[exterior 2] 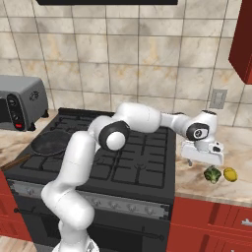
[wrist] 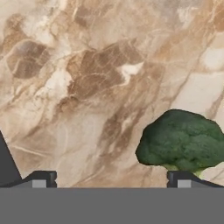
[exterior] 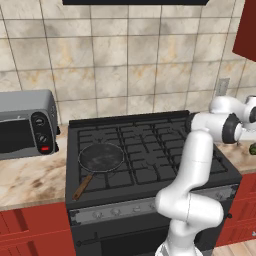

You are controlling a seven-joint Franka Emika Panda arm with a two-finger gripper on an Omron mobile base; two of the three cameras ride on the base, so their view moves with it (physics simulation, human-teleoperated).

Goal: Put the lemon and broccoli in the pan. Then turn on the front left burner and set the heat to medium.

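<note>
Your open gripper (exterior 2: 203, 158) hangs above the counter (exterior 2: 236, 189), right of the stove (exterior 2: 142, 162).
The pan (exterior: 101, 156) is far left; the broccoli (exterior 2: 212, 174) lies just beside the lemon (exterior 2: 230, 173), offset toward one fingertip (wrist: 179, 178), nothing held.

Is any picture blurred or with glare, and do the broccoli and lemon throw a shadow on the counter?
Right base view: even light, no glare; the broccoli and lemon look small and soft-edged, with at most a faint shadow on the counter. Hand view: the broccoli is fairly crisp, the marble slightly soft. Left base view: the pan looks dull, without highlights.
</note>
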